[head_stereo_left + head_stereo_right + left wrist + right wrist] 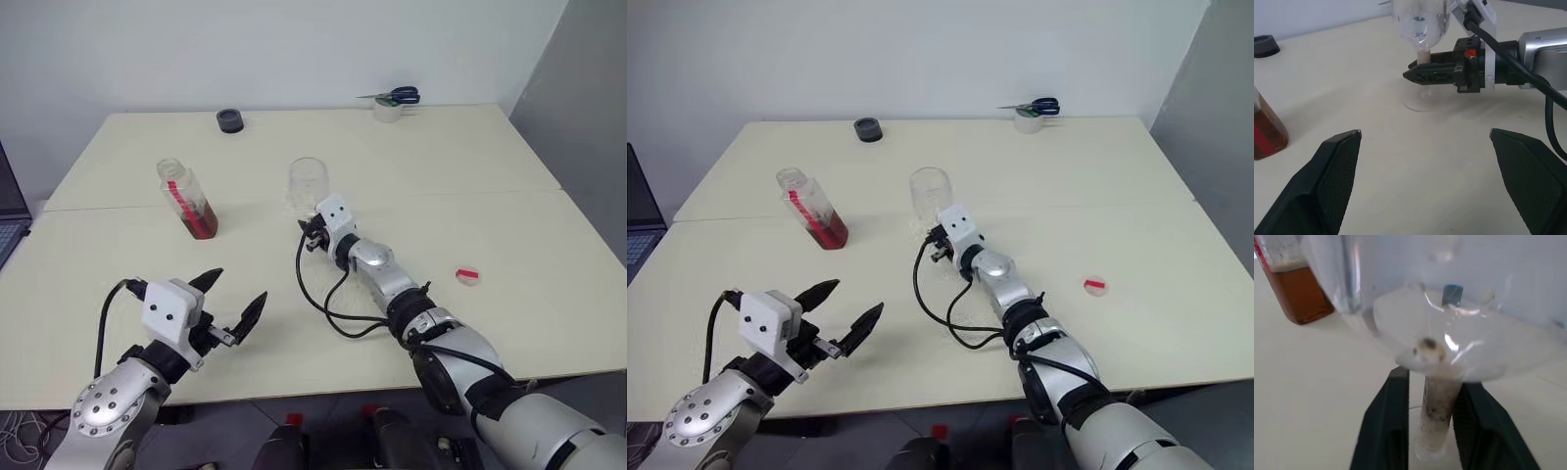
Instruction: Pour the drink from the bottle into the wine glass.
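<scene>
The wine glass point(307, 183) stands upright on the pale table point(509, 225), near its middle, and I take it as my landmark. Its bowl looks empty and clear. My right gripper point(1426, 431) reaches in level at the glass's stem point(1436, 411), one black finger on each side of it; in the right wrist view a thin gap shows between the fingers point(1386, 431) and the stem, so the jaws stand slightly parted around it and I cannot tell whether they press on it.

The bottle point(188, 199) stands to the left of the glass, well apart from it, uncapped, with a red label strip down its side. The drink point(203, 219) sits as a low reddish-brown layer at its bottom.

My left gripper point(233, 305) hovers nearer to me than the glass and to its left, above the table, its two fingers spread wide and holding nothing.

To the right of the glass and nearer to me, a small pale cap with a red strip across it lies on the table. Beyond the glass, at the far edge, sit a dark round lid point(230, 119) and a roll of tape point(388, 109) with blue-handled scissors point(397, 95) on it.
</scene>
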